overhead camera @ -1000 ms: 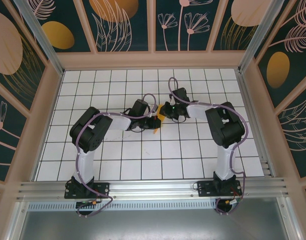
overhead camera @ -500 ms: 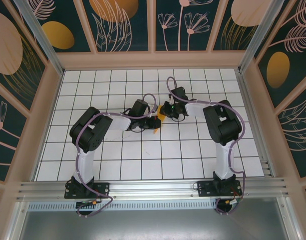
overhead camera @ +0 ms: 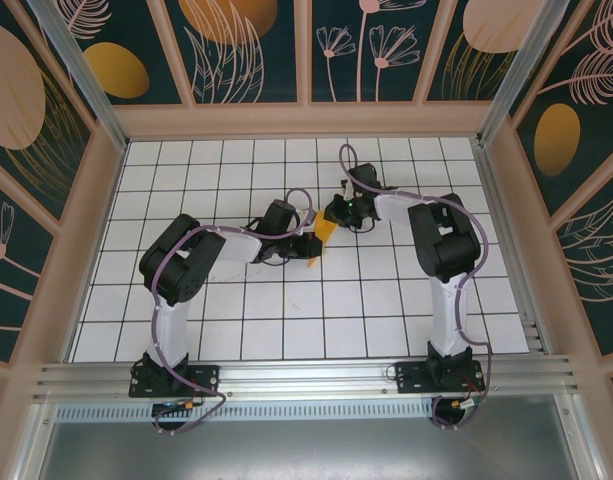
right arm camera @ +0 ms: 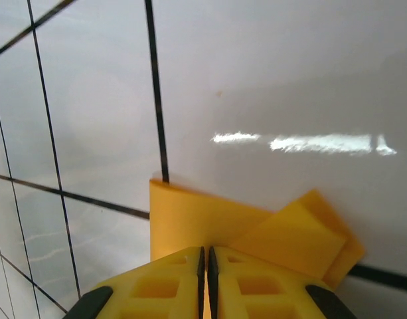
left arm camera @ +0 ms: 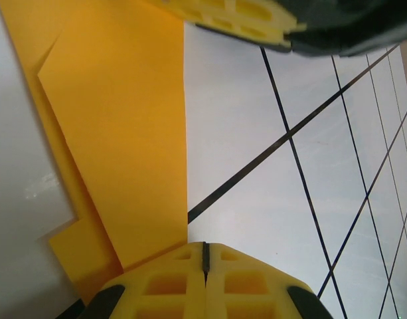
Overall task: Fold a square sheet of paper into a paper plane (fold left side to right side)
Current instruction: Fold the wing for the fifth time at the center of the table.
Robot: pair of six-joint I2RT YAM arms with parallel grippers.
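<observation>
Mid-fold: left hand (overhead camera: 308,246) clamped on the paper (overhead camera: 325,233) at its seven o'clock end, right hand (overhead camera: 337,213) at one o'clock; next, edges probably need aligning.

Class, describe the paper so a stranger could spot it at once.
Find the white grid table, where the left gripper and right gripper meet. Between them is the folded paper, orange-yellow and on the table, unlike the painted orange ovals.
</observation>
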